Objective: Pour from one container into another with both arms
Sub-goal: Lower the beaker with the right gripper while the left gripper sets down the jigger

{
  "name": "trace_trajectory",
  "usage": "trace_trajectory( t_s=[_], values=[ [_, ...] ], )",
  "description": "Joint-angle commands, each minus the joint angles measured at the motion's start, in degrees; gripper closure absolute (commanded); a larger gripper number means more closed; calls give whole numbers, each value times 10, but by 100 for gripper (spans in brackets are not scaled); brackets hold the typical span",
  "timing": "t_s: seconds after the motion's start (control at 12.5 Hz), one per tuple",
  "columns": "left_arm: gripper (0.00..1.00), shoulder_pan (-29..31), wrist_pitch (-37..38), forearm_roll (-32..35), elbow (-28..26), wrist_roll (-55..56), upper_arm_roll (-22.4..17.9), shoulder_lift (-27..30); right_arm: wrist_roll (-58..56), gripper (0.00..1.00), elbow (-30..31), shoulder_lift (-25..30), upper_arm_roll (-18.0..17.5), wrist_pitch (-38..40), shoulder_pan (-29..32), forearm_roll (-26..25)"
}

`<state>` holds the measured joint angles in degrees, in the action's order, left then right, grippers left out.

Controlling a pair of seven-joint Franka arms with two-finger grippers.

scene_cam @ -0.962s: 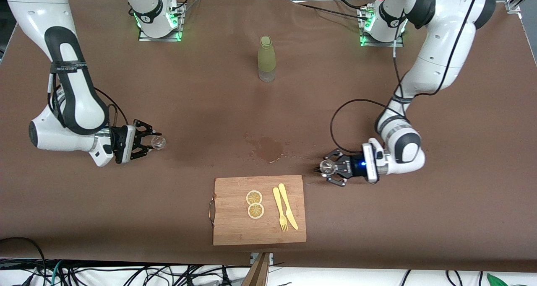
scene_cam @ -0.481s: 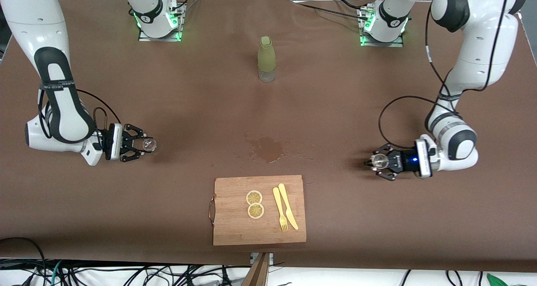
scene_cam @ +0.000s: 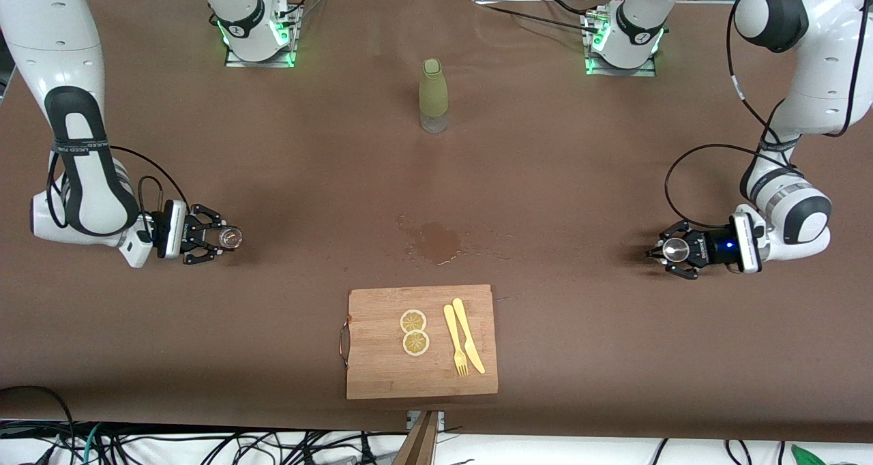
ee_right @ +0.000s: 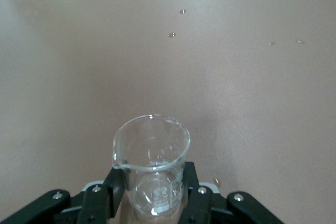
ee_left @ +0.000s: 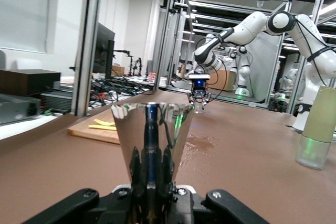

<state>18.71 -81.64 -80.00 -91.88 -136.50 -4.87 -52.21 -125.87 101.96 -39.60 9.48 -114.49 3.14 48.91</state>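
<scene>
My left gripper (scene_cam: 667, 251) is shut on a shiny metal cup (scene_cam: 676, 249), low over the table at the left arm's end. The left wrist view shows that cup (ee_left: 152, 129) upright and wider at its top, with the left gripper (ee_left: 152, 182) clamped at its base. My right gripper (scene_cam: 219, 237) is shut on a clear glass beaker (scene_cam: 231, 236), low over the table at the right arm's end. In the right wrist view the beaker (ee_right: 152, 156) stands upright between the right gripper's (ee_right: 155, 187) fingers (ee_right: 116, 184), with no liquid visible in it.
A wet spill (scene_cam: 436, 241) darkens the mat at the middle. A wooden cutting board (scene_cam: 382, 363) nearer the front camera carries two lemon slices (scene_cam: 414, 332) and a yellow knife and fork (scene_cam: 464, 346). A green bottle (scene_cam: 433, 97) stands between the arm bases.
Both arms have drawn apart from the middle, each toward its own end of the table, and each still holds its vessel. The left arm travelled farther.
</scene>
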Motion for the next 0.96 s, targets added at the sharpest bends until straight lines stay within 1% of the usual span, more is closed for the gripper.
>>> trace_trajectory(
  t_s=[0.0,0.08,0.24,0.32,0.4,0.64,0.72,0.88],
  values=[
    [100,20,23,10,-8,-46,5,-16,-11,0,-11,-12,3,5,5,6],
    [100,23,24,10,-8,-65,5,-27,-10,0,-12,-9,7,5,5,5],
    [100,24,24,13,-8,-78,4,-31,-6,0,-13,-2,21,14,3,-5],
    [100,24,24,14,-8,-90,5,-38,7,0,-14,6,30,19,1,-19],
    [100,23,24,14,-8,-97,5,-42,32,0,-14,19,33,19,-1,-46],
    [100,23,20,16,-8,-112,4,-45,161,0,-14,72,34,19,-3,-163],
    [100,23,17,27,-8,-114,4,-47,206,0,-13,90,34,19,-7,-195],
    [100,23,15,31,-8,-125,4,-53,280,0,-12,115,33,21,-23,-237]
  ],
)
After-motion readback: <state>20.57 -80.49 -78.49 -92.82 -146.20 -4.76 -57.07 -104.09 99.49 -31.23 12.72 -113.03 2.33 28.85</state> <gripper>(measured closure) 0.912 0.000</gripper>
